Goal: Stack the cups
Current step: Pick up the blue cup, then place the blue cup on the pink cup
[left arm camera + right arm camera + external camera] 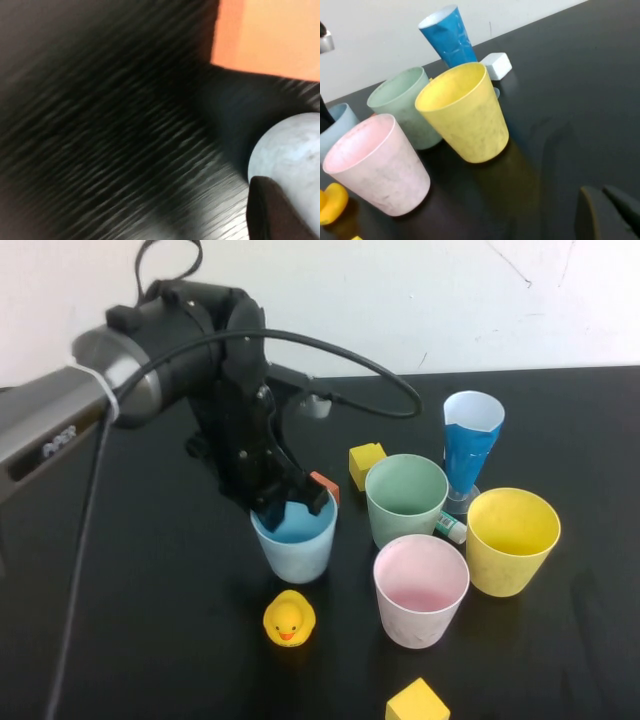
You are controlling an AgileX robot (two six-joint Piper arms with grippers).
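Observation:
Four cups stand on the black table (150, 640): pale blue (296, 545), pale green (405, 502), pale pink (420, 592) and yellow (512, 542). My left gripper (291, 506) is down at the far rim of the pale blue cup, its two fingers spread apart over the cup's mouth. In the left wrist view one dark finger (272, 212) lies against the pale blue cup's wall (292, 145). My right gripper (601, 190) does not show in the high view. It hovers low over bare table near the yellow cup (465, 117), with its fingers together and empty.
A tall blue stemmed glass (470, 445) stands behind the yellow cup, with a white tube (452, 528) at its foot. A yellow duck (289, 620) sits in front of the blue cup. Also there are yellow blocks (366, 462) (417, 703) and an orange block (323, 483).

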